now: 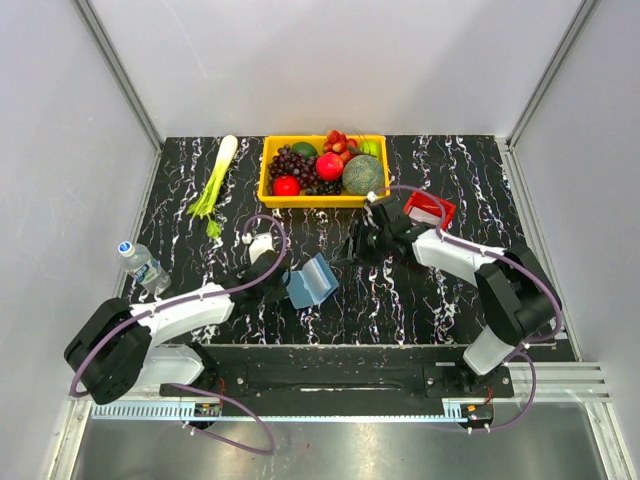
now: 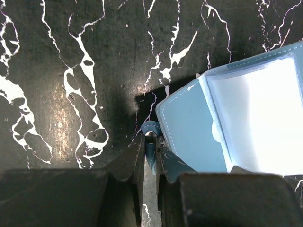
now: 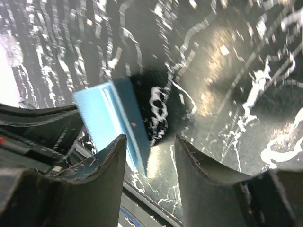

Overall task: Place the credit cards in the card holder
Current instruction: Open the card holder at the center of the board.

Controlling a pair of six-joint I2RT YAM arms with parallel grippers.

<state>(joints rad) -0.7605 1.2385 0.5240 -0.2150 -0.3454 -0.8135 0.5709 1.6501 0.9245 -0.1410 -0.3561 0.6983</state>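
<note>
The blue card holder (image 1: 310, 282) stands propped open on the black marbled table (image 1: 420, 290), left of centre. My left gripper (image 1: 273, 272) is shut on its small snap tab (image 2: 150, 130), and the holder's pale inside with clear pockets (image 2: 255, 113) faces up beside the jaws. My right gripper (image 1: 362, 245) hovers to the right of the holder, open, with nothing between its fingers (image 3: 113, 161). The holder (image 3: 111, 118) shows just beyond the left finger. A white credit card (image 1: 424, 206) lies in the red tray (image 1: 443, 212) behind the right arm.
A yellow bin of fruit (image 1: 322, 168) sits at the back centre. A bunch of celery lies at the back left, and a water bottle (image 1: 143, 263) stands near the left edge. Grey walls close in the table on three sides.
</note>
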